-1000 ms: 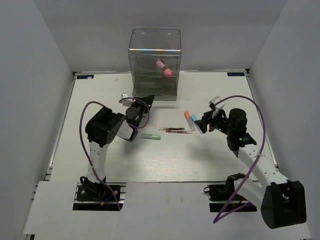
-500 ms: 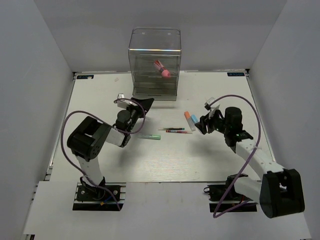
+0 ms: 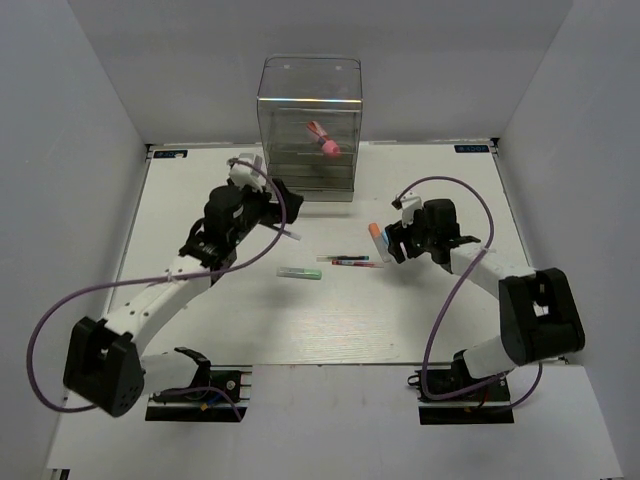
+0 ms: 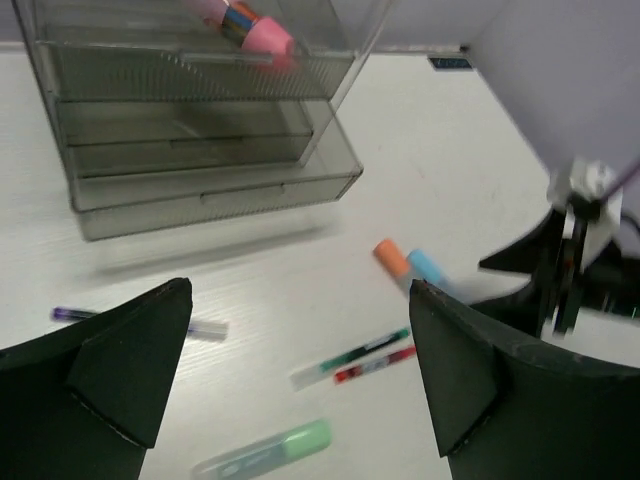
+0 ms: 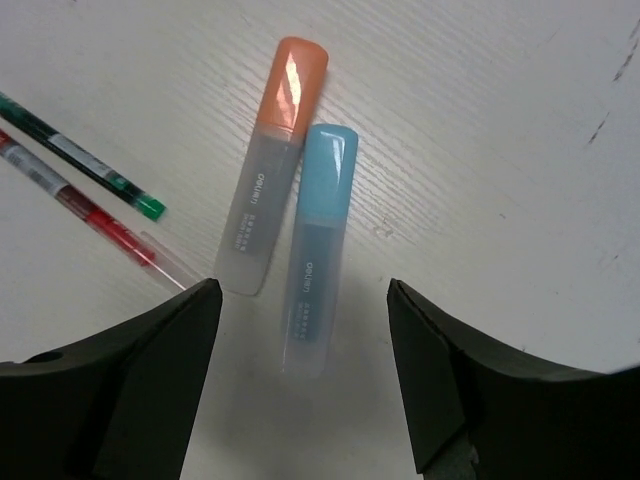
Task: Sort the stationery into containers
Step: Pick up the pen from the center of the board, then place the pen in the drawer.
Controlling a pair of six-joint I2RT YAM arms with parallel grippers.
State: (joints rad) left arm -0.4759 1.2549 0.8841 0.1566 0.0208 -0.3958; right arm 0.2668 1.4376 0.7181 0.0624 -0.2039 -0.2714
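Note:
The clear cabinet of grey drawers [image 3: 310,110] [image 4: 200,150] stands at the back, with a pink marker [image 3: 322,138] [image 4: 255,30] inside near its top. My left gripper [image 3: 272,205] [image 4: 300,390] hangs open and empty above the table in front of it. A thin purple pen [image 3: 285,232] [image 4: 140,322] lies just below it. My right gripper [image 3: 392,240] [image 5: 305,370] is open low over the orange-capped marker [image 5: 270,180] and blue-capped marker [image 5: 320,230], the blue one's near end between its fingers. Green pen [image 3: 342,258], red pen [image 3: 360,264] and green-capped marker [image 3: 300,273] lie mid-table.
White walls close in the table on the left, right and back. The right arm [image 4: 580,260] shows at the right of the left wrist view. Both arm bases and their purple cables sit at the near edge.
The left arm has risen and its jaws have opened wide; the thin purple pen now lies on the table under it. The right gripper moved down lower over the markers.

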